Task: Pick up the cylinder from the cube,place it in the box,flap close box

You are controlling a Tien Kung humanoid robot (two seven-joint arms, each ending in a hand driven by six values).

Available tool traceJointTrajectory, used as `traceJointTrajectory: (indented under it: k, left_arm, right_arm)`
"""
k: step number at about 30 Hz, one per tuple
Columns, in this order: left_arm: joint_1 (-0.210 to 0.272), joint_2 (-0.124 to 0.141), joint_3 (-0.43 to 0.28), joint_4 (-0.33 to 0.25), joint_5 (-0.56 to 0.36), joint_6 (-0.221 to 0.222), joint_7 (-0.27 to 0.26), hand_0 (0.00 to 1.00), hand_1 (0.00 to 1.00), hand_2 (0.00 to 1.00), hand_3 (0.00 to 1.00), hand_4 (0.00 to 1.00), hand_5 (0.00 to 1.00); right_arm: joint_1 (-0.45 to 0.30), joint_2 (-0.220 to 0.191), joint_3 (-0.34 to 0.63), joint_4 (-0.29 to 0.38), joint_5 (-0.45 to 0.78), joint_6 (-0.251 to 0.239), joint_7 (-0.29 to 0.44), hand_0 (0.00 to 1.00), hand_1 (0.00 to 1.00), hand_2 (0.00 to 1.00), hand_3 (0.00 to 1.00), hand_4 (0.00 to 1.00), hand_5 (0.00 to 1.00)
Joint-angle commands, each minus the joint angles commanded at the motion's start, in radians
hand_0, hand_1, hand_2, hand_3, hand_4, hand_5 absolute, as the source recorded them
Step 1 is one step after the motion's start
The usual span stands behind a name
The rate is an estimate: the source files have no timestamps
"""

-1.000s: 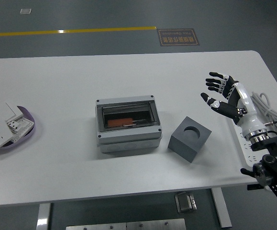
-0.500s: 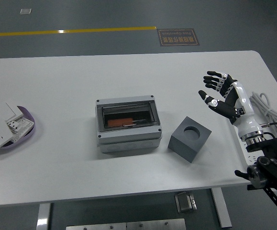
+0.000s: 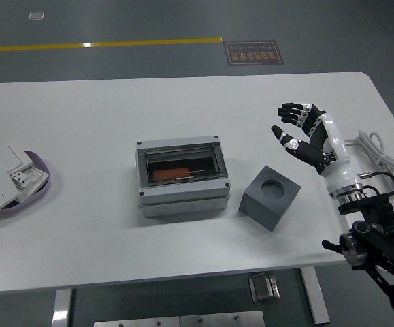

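Note:
A grey box [image 3: 182,179] with a closed clear lid sits mid-table; an orange cylinder [image 3: 173,173] lies inside under the lid. A dark grey cube [image 3: 271,197] with an empty round hole on top stands right of the box. My right hand [image 3: 299,133] is open, fingers spread, holding nothing, above the table up and right of the cube. My left hand is out of view.
A purple dish [image 3: 39,192] with white switch plates [image 3: 3,178] sits at the table's left edge. A white power strip [image 3: 350,204] and grey cable [image 3: 377,153] lie at the right edge, by my right arm.
My right hand has moved left and slightly toward the cube, staying open. The box, cube and cylinder have not moved.

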Motion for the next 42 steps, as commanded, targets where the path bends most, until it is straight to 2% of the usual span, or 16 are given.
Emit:
traceJointTrajectory:
  k: [6, 18, 29, 42]
  left_arm:
    - [-0.001, -0.005, 0.002, 0.0, -0.001, -0.002, -0.001, 0.612, 0.637, 0.627, 0.633, 0.685, 0.248]
    - [0.005, -0.004, 0.012, -0.001, -0.021, 0.002, -0.008, 0.613, 0.637, 0.627, 0.632, 0.684, 0.25]
    - [0.004, -0.007, 0.024, -0.001, -0.033, 0.004, -0.015, 0.613, 0.638, 0.627, 0.633, 0.685, 0.247]
    - [0.002, -0.008, 0.023, -0.001, -0.029, 0.004, -0.015, 0.613, 0.638, 0.627, 0.633, 0.685, 0.247]
  right_arm:
    - [0.029, 0.002, -0.05, -0.026, 0.006, 0.005, 0.004, 0.668, 0.637, 0.602, 0.56, 0.785, 0.12]
    - [0.032, -0.006, -0.081, -0.043, 0.022, -0.008, 0.015, 0.65, 0.635, 0.595, 0.559, 0.782, 0.127]
    - [0.036, -0.004, -0.126, -0.043, 0.009, 0.016, 0.006, 0.637, 0.622, 0.587, 0.563, 0.749, 0.118]
    - [0.034, 0.018, -0.203, -0.052, 0.014, 0.02, 0.01, 0.623, 0.614, 0.588, 0.566, 0.744, 0.107]
